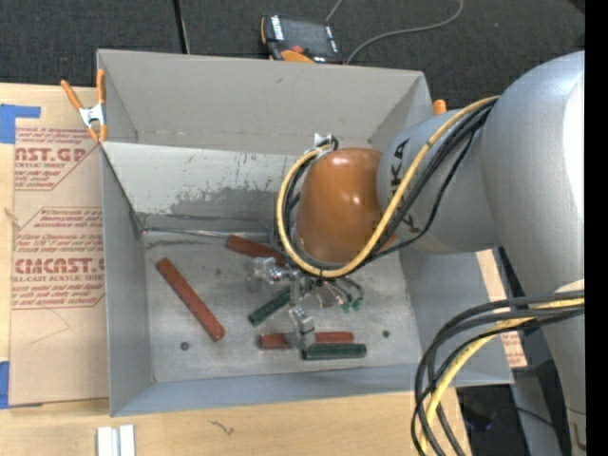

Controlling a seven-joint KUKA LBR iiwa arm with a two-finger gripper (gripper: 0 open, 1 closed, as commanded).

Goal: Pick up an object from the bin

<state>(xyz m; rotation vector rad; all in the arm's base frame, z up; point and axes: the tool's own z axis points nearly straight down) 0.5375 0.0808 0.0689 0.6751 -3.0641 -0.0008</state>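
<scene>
The pincer (302, 304), apart or together I cannot tell, hangs right of the long red-brown bar (190, 298), just beside a dark green stick (269, 309) among scattered red and green sticks (332, 338)

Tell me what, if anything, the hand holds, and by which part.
Cannot tell. The hand sits low in the bin beside a green stick and a red stick; whether it grips either is unclear.
</scene>
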